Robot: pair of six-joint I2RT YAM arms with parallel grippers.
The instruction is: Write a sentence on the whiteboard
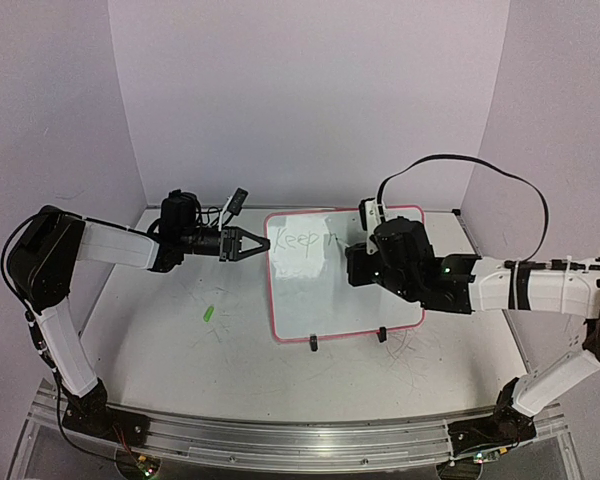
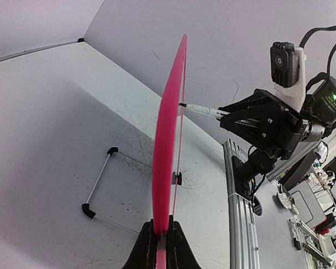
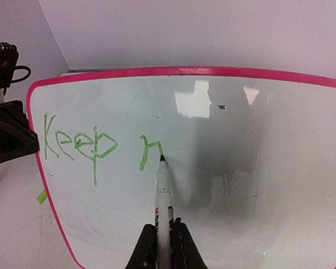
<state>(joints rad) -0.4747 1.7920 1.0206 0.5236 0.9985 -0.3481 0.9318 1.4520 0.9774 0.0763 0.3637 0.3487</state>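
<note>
While the left gripper (image 1: 256,243) pinches the whiteboard (image 1: 330,300), the right gripper (image 3: 163,240) clasps a marker (image 3: 163,193), tip on the sentence (image 3: 81,147) mid-frame.

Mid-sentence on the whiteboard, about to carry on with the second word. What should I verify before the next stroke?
1. Hold of the left gripper on the whiteboard edge: ok, jaws clamped on the pink frame.
2. Hold of the right gripper on the marker: ok.
3. Marker tip touching the board: ok, at the green stroke after "Keep".
4. The sentence finished: not ok, only "Keep" and one started letter.
5. Blank board to the right of the tip: ok.
6. Board's feet seated on the table: ok.
</note>
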